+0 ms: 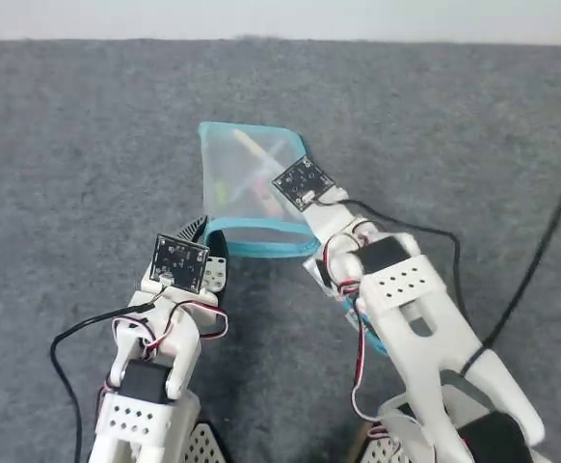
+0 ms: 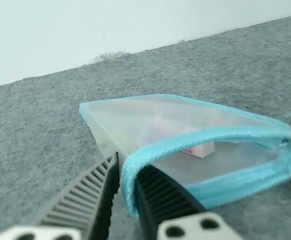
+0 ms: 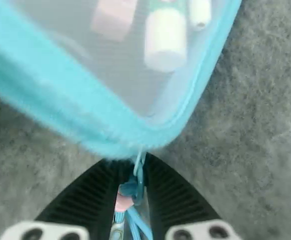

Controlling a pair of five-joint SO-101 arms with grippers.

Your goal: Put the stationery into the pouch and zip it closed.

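Jaws on the left arm are clamped on the pouch, pinching the turquoise trim at one end of its mouth. In the left wrist view the trim runs down between the two ribbed black jaw faces.

At the other end of the mouth, the jaws on the right arm are pressed together on the zipper pull. This is a thin turquoise cord with a knot and a small pink piece, and it hangs from the corner of the trim into the narrow gap between the jaws.

The pouch is translucent with turquoise edging. It lies on the grey, carpet-like table, near the middle and just ahead of both arms. Its mouth edge faces the arms and stretches between the two sets of jaws. In the left wrist view the mouth gapes, with the upper lip arching above the lower one.

Stationery shows through the clear wall of the pouch. There is a pink block, a white cylinder beside it, and some yellow and green pieces that are too blurred to identify.

Black cables trail across the table beside each arm. A pale wall rises behind the table's far edge.
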